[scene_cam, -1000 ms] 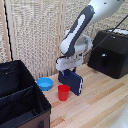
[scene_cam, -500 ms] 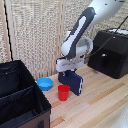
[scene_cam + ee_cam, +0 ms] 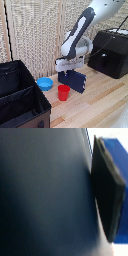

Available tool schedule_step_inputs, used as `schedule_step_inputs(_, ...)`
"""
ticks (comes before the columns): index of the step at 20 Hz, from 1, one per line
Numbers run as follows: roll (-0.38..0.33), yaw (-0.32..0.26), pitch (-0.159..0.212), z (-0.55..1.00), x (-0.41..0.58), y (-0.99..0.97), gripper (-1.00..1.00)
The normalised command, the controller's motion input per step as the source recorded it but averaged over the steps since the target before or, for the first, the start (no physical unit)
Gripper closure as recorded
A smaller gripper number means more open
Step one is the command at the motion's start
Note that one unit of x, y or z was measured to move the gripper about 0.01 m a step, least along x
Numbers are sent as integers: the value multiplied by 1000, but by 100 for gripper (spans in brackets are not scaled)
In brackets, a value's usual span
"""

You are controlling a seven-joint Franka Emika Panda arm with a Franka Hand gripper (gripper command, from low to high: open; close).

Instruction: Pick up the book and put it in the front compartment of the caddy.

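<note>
The navy-blue book (image 3: pixel 74 80) stands on edge on the wooden table, slightly tilted, just behind the red cup. My gripper (image 3: pixel 67 70) is at its top edge, shut on it. In the wrist view the book's dark cover (image 3: pixel 45 193) fills most of the picture, with a black finger pad (image 3: pixel 107 193) pressed against it. The black fabric caddy (image 3: pixel 37 102) sits at the exterior view's left, apart from the book. A dividing wall (image 3: pixel 17 96) splits it into two open sections. I cannot tell which one is the front compartment.
A red cup (image 3: pixel 63 92) stands right in front of the book. A small blue bowl (image 3: pixel 45 83) lies between the book and the caddy. A black hard-shelled appliance (image 3: pixel 112 54) sits at the exterior view's right, and a slatted wall runs behind.
</note>
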Motion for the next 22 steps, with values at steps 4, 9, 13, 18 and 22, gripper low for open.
schedule_step_inputs(4,-66,-314,149,624,178,-134,100)
schedule_step_inputs(9,-63,-219,62,965,379,-74,100)
schedule_step_inputs(13,-14,-203,39,984,306,41,100)
schedule_step_inputs(18,29,-291,-11,823,10,19,100)
schedule_step_inputs(22,64,-310,-29,747,-61,0,100)
